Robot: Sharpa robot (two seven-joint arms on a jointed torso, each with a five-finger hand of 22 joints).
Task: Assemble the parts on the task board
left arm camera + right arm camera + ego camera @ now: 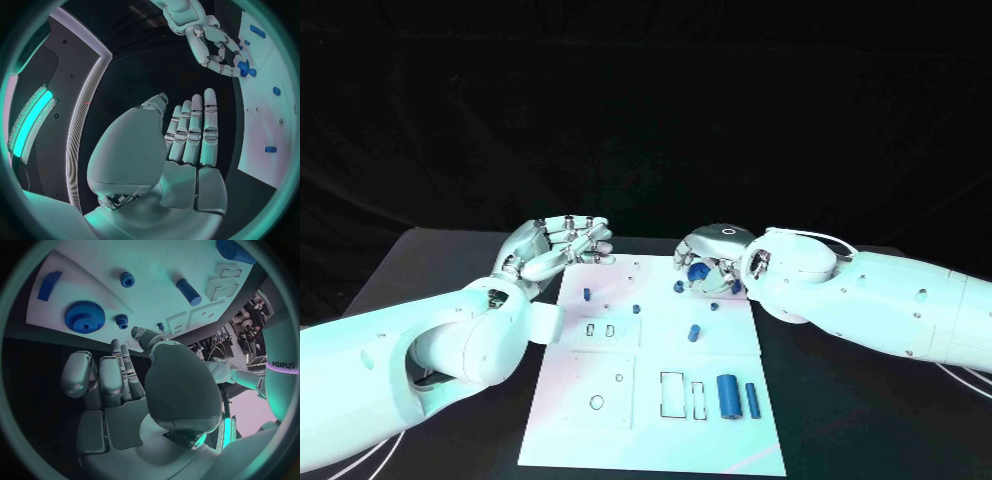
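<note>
The task board [653, 370] lies mid-table with blue parts [728, 395] mostly loose on it, so assembly seems barely begun; the right hand [711, 262] hovers partly curled next to a gear [84, 316], the left hand [560, 245] spread beside the board.

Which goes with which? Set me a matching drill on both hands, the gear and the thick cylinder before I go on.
Things:
1. left hand
2. right hand
3. gear
4. thick cylinder

Places or states:
A. lies flat on the far part of the task board, just ahead of a hand's fingertips
B. lies on its side near the board's near edge
C. at the board's far left corner, holds nothing
D. above the board's far edge, next to the gear

Pairs: 1-C, 2-D, 3-A, 4-B
</note>
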